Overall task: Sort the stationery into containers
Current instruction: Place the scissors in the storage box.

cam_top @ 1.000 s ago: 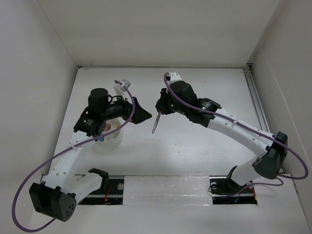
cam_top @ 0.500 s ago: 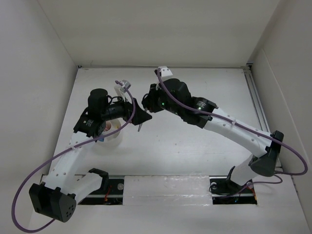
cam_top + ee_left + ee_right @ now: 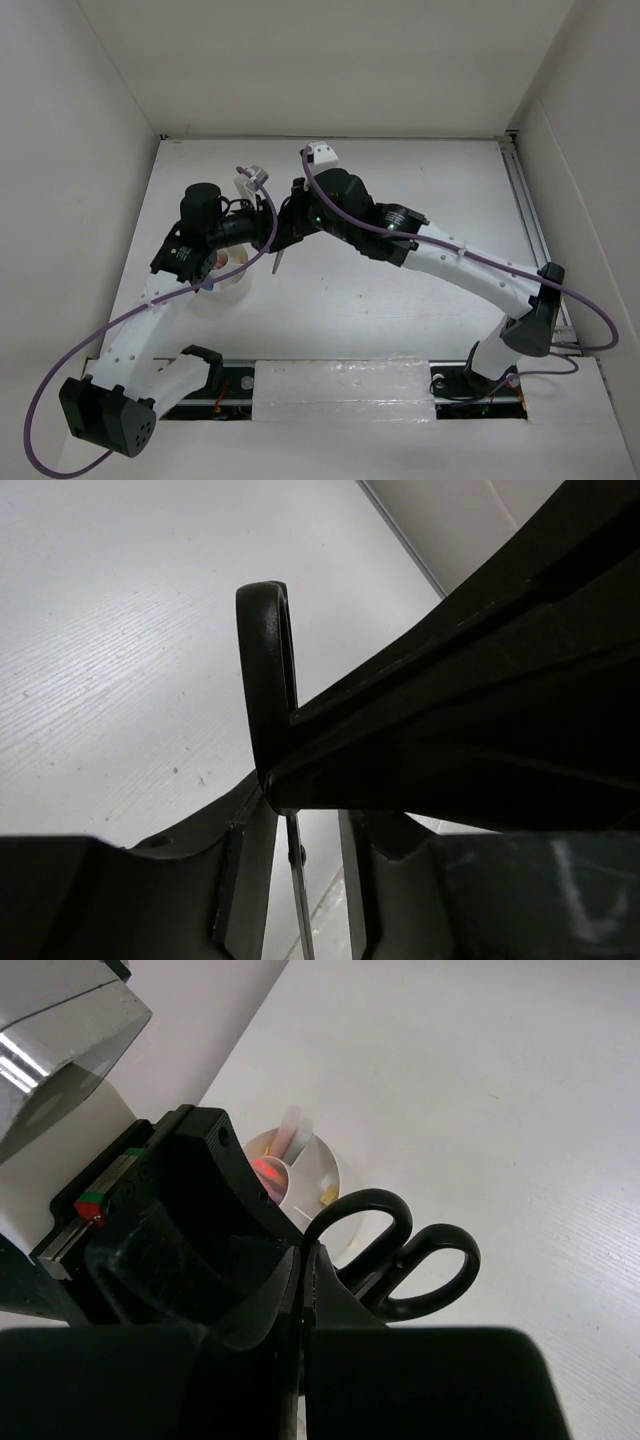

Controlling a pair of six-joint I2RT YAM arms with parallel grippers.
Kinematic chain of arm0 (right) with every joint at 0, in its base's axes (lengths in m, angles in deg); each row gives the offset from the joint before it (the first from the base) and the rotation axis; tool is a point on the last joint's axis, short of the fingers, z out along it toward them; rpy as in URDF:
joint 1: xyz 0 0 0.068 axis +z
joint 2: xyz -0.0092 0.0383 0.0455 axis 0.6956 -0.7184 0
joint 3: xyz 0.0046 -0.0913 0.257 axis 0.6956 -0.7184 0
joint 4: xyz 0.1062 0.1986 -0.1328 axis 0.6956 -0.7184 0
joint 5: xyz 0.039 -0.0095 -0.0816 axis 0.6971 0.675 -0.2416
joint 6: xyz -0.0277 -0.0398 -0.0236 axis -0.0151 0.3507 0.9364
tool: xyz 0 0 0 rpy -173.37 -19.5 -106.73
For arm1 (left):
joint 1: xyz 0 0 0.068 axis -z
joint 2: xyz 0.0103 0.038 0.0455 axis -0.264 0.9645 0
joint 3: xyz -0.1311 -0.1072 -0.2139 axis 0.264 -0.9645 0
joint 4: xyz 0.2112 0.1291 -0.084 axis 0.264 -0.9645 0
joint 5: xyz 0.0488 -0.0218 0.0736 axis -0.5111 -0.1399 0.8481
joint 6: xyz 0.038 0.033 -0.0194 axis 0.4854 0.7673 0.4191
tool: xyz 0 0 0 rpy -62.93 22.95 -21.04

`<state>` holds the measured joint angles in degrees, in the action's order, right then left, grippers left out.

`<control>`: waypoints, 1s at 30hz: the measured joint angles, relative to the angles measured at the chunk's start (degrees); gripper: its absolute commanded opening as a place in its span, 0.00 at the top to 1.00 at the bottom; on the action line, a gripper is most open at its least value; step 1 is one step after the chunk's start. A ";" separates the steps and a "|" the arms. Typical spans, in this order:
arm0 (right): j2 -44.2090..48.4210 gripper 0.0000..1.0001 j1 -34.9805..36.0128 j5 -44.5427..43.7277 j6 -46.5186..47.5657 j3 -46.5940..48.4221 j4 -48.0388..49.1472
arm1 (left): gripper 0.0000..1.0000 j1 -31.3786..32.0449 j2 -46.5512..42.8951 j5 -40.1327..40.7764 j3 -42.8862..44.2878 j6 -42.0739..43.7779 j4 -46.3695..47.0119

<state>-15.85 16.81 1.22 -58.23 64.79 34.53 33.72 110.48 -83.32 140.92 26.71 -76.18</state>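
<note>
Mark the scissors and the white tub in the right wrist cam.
scissors (image 3: 400, 1240): right wrist view, where the two black handle loops meet.
white tub (image 3: 330, 1175): right wrist view, on its right-hand rim.

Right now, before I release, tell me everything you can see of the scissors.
The scissors are small, with two glossy black loop handles, plastic by the look, and thin grey blades closed together. They hang in mid-air above the table, near the tub, with the blade tip pointing down toward the near edge. The right gripper is shut on them just below the handles. The left gripper stands either side of the blades, and a gap shows on each side.
</note>
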 measured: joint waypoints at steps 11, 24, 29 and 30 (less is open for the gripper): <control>0.00 1.00 0.83 -0.57 0.26 0.31 -0.07 | 1.00 0.02 -0.57 2.40 0.00 -0.55 -1.05; 0.09 0.69 0.98 1.25 0.44 0.31 1.84 | 1.00 0.22 -3.30 5.31 0.00 -0.94 -2.25; 0.76 0.56 0.98 0.24 0.31 0.31 2.27 | 1.00 0.22 -3.28 5.86 0.00 -0.96 -2.36; 1.03 0.56 1.01 0.00 0.31 0.31 2.32 | 1.00 0.22 -3.28 6.01 0.00 -0.98 -2.25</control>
<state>-14.83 17.81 1.22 -57.93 65.10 36.84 33.94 107.20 -77.30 140.92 25.73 -78.43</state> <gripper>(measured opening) 0.427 0.062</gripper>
